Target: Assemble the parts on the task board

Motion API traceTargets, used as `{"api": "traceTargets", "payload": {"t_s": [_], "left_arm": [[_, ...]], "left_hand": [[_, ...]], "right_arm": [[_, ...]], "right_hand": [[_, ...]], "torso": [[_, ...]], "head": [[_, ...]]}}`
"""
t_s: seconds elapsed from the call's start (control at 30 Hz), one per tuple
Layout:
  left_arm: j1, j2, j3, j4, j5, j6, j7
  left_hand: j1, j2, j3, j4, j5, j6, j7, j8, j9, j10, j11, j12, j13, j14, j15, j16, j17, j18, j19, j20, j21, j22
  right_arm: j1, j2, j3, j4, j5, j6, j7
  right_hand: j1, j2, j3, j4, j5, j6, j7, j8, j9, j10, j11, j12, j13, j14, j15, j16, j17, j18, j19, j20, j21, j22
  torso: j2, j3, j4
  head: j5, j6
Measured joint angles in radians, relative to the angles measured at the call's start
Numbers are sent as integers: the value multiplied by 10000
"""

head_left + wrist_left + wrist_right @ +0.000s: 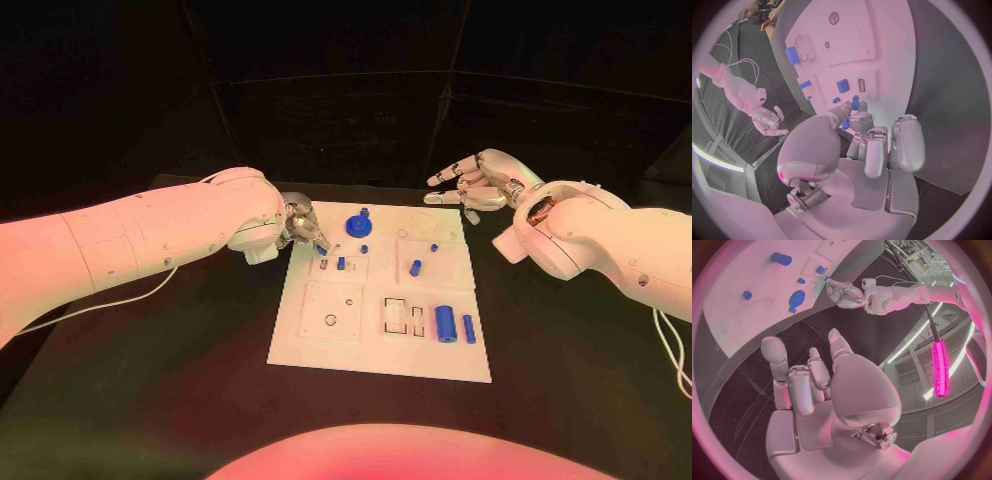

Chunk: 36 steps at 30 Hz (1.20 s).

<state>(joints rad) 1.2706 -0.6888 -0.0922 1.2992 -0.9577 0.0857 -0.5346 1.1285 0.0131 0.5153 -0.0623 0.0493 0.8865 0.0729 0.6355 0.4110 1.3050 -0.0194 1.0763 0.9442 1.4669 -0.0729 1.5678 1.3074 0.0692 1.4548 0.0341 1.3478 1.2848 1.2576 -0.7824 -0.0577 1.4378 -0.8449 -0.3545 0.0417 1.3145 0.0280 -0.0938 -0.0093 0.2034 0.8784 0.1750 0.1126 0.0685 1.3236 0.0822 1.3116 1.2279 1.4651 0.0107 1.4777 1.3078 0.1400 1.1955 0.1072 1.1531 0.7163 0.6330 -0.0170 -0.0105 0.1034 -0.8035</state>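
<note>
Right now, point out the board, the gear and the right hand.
board (332,345): head view, bare near-left corner.
gear (359,219): head view, its top face.
right hand (470,182): head view, middle of the hand.

Task board (378,340): flat white plate, matt, smooth, looks like plastic. Parts near the left hand (299,225): small blue pegs (340,264), smooth plastic look, slight sheen. Both hands: silvery metal-look shells, satin gloss; right hand (473,180) the same. Arms: smooth white casing. Table (144,400): black, matt.
</note>
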Motion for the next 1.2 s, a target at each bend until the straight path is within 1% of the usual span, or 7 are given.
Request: {"api": "traceTargets", "payload": {"t_s": [0.07,0.17,0.3,0.63,0.77,0.9,1.2], "left_arm": [[-1,1,-63,-4,-34,44,-33],[-16,12,-124,-6,-76,122,-79],[-36,30,-159,-12,-126,227,-128],[-70,83,-179,-31,-194,379,-179],[-74,93,-178,-34,-208,405,-183],[-77,100,-177,-32,-216,420,-184],[-119,129,-194,-10,-217,460,-185]], "left_hand": [[-32,-32,13,-13,-3,0,0,0,2,0,1,0,0,0,0,0,0,0,0,0,0,0],[-32,-32,14,-15,-24,1,-1,0,60,0,1,0,-5,0,0,0,0,0,0,0,0,-1],[-32,-32,25,-25,-30,1,-1,40,66,0,2,0,-10,0,0,0,0,0,0,0,0,-1],[-41,-41,24,-26,-32,1,-1,77,118,13,14,0,-10,0,0,0,0,0,0,0,0,12],[-67,-67,54,0,-32,1,-1,121,132,48,-20,0,-10,0,0,0,0,0,0,0,0,11],[-106,-106,167,-109,-69,14,-14,125,138,50,-21,0,-10,0,0,0,0,0,0,0,0,10],[-130,-129,180,-121,-30,34,-34,165,141,50,-20,0,-9,0,0,0,0,1,33,-33,0,19]], "right_arm": [[0,0,0,0,0,2,0],[0,1,0,-1,0,6,0],[0,1,0,-2,0,9,0],[0,7,0,-7,0,17,0],[0,9,0,-9,0,20,0],[0,9,0,-9,0,24,0],[-1,16,1,-12,0,31,1]], "right_hand": [[0,0,0,0,0,0,0,0,0,0,0,0,0,0,0,0,0,-1,0,0,0,0],[0,0,0,0,0,0,0,0,0,0,0,0,0,0,0,0,0,-1,0,0,0,0],[0,0,0,0,0,0,0,0,0,0,0,0,0,0,0,0,-1,-1,0,0,0,1],[0,0,0,0,0,0,0,-1,0,0,0,0,0,0,0,0,-2,0,0,0,0,1],[0,-1,0,0,0,0,0,-1,0,0,0,0,0,0,0,0,-2,-1,0,0,0,1],[0,-1,0,0,0,0,0,-1,0,0,0,0,0,0,0,0,-2,-1,0,0,0,1],[0,0,0,0,0,0,0,-1,0,0,0,0,0,0,0,0,-3,-1,0,0,0,2]], "torso": [[3,0,0],[6,0,0],[6,-3,-2],[6,-1,-2],[6,1,-2],[6,2,-2],[2,6,-3]], "head": [[2,-10],[2,-24],[3,-34],[-4,-59],[0,-60],[3,-61],[-5,-82]]}}
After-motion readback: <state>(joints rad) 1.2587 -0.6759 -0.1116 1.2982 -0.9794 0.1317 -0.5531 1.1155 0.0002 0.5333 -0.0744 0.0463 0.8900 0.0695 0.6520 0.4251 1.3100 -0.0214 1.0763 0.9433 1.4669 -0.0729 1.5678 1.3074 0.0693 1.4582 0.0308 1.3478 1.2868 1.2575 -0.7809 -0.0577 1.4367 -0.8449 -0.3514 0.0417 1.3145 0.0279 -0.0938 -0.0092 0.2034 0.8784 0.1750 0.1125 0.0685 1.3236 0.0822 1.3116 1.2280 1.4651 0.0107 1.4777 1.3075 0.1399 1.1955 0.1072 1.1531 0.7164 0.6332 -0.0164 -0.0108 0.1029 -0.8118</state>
